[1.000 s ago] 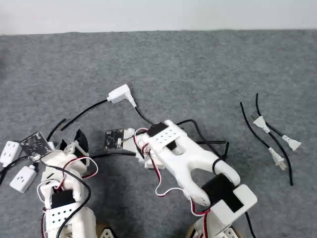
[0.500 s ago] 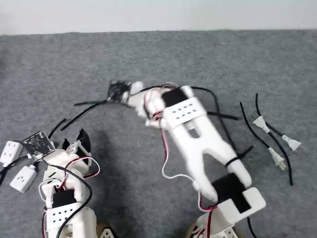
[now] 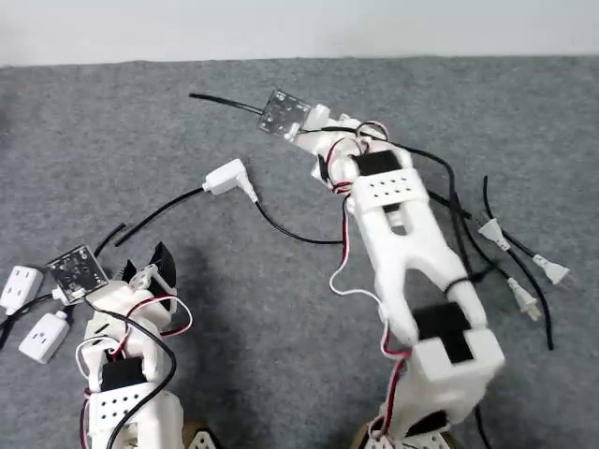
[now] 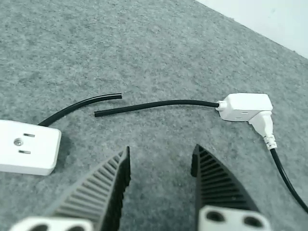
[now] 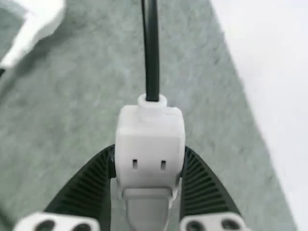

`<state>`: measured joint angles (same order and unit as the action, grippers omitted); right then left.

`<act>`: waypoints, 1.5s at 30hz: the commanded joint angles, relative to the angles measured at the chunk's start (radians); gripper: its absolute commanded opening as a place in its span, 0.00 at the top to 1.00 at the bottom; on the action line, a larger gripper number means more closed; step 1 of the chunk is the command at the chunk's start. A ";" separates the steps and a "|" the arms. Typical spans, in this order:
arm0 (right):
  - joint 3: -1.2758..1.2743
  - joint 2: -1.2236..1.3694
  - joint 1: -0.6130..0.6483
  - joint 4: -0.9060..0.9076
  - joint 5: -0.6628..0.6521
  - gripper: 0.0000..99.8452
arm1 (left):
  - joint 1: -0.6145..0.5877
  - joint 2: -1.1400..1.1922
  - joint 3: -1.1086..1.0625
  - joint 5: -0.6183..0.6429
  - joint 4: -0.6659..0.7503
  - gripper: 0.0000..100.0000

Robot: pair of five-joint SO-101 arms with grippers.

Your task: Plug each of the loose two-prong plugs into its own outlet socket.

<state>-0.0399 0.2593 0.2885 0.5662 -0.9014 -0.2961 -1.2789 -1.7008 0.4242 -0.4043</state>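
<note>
My right gripper (image 5: 149,155) is shut on a white outlet socket (image 5: 149,139), two slots facing the camera, its black cord (image 5: 151,48) running away over the carpet. In the high view that arm (image 3: 398,201) stretches to the far middle, the cord's end (image 3: 211,100) trailing left. Another socket with a plug pushed into it (image 3: 227,177) lies mid-table, also in the left wrist view (image 4: 243,107). Three loose two-prong plugs (image 3: 522,297) lie at the right. My left gripper (image 4: 161,151) hangs open over bare carpet, a free socket (image 4: 28,151) beside it.
Two free white sockets (image 3: 19,285) (image 3: 44,336) lie at the left edge beside the left arm (image 3: 122,318). Black cords (image 3: 290,232) loop across the grey carpet's middle. A pale wall (image 3: 299,28) borders the far side.
The right arm has swung from the middle near side out to the far middle, carrying the socket and dragging its cord along. The left arm has stayed put.
</note>
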 commanded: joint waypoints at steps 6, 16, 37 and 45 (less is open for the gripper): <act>0.058 0.134 -0.038 -0.239 -0.120 0.98 | 0.008 -0.012 0.030 -0.006 0.020 0.80; 0.049 0.128 -0.071 -0.182 -0.012 0.67 | 0.009 -0.012 0.030 -0.006 0.021 0.80; 0.057 -0.199 -0.025 0.361 0.035 0.74 | 0.057 -0.012 0.015 -0.008 0.038 0.80; 0.055 -0.363 0.085 0.792 0.086 0.91 | 0.057 -0.012 0.013 -0.008 0.046 0.80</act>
<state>-0.0399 -0.0153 0.3360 1.2259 -0.8661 -0.2470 -1.2789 -1.7008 0.4242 -0.3920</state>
